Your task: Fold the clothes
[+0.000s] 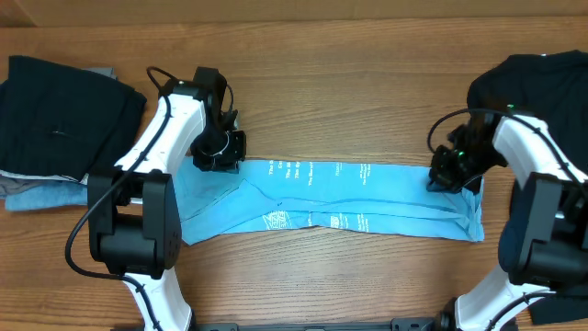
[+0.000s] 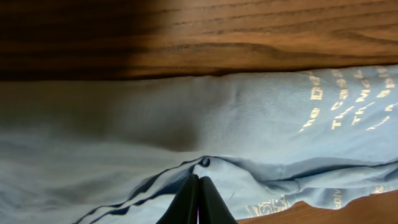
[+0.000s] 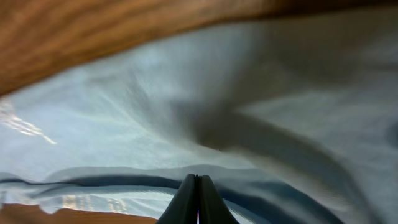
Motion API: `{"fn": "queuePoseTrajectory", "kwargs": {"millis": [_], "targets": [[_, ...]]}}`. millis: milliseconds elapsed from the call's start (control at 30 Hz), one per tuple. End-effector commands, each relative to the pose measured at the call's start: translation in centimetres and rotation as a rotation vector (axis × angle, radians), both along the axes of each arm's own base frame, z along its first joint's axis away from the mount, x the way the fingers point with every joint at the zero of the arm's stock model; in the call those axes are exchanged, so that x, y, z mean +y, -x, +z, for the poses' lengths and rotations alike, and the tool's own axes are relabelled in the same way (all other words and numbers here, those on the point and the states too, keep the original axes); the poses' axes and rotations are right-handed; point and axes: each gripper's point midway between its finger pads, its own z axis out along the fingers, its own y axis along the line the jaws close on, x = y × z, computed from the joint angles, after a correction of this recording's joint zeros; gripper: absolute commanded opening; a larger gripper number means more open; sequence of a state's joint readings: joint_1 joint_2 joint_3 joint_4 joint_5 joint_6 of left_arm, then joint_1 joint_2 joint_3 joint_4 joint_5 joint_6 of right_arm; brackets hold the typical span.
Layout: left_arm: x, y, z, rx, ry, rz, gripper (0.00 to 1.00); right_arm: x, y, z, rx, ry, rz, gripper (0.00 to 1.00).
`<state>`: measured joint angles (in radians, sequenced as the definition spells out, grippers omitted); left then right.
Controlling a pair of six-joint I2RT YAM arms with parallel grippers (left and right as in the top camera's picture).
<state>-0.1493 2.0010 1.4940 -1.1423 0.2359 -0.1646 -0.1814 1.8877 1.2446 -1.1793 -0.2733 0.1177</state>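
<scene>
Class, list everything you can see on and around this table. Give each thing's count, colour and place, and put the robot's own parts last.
light blue T-shirt: one, sky blue with white lettering, lying as a long strip across the middle of the table
folded stack: one pile, black on top with grey and dull blue beneath, far left
black shirt: one, black, top right corner, partly behind the right arm
table: one, brown wood, under everything
left gripper: one, black on a white arm, shut above the T-shirt's left end
right gripper: one, black on a white arm, shut above the T-shirt's right end
</scene>
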Motion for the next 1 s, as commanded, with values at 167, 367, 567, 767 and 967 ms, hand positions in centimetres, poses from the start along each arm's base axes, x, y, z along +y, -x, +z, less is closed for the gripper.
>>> {"fn": "queuePoseTrajectory", "kwargs": {"millis": [167, 367, 567, 767, 967], "targets": [[2.2, 0.4, -0.7, 0.005, -0.131, 0.041, 0.08, -0.5, 4.1, -2.3, 0.117, 0.058, -0.056, 0.04], [3.3, 0.8, -1.2, 0.012, -0.195, 0.051, 0.10, -1.4, 6.8, -1.8, 0.246, 0.134, -0.081, 0.04], [3.6, 0.8, -1.2, 0.010, -0.213, 0.055, 0.10, -3.3, 8.2, -1.6, 0.319, 0.273, -0.127, 0.04], [2.1, 0.1, -0.9, -0.008, -0.129, 0.063, 0.04, -3.1, 5.5, 1.0, 0.258, 0.241, -0.112, 0.04], [-2.1, -1.1, 0.8, -0.036, 0.113, 0.045, 0.04, 4.3, -0.8, 3.5, -0.003, -0.108, 0.013, 0.04]]}}
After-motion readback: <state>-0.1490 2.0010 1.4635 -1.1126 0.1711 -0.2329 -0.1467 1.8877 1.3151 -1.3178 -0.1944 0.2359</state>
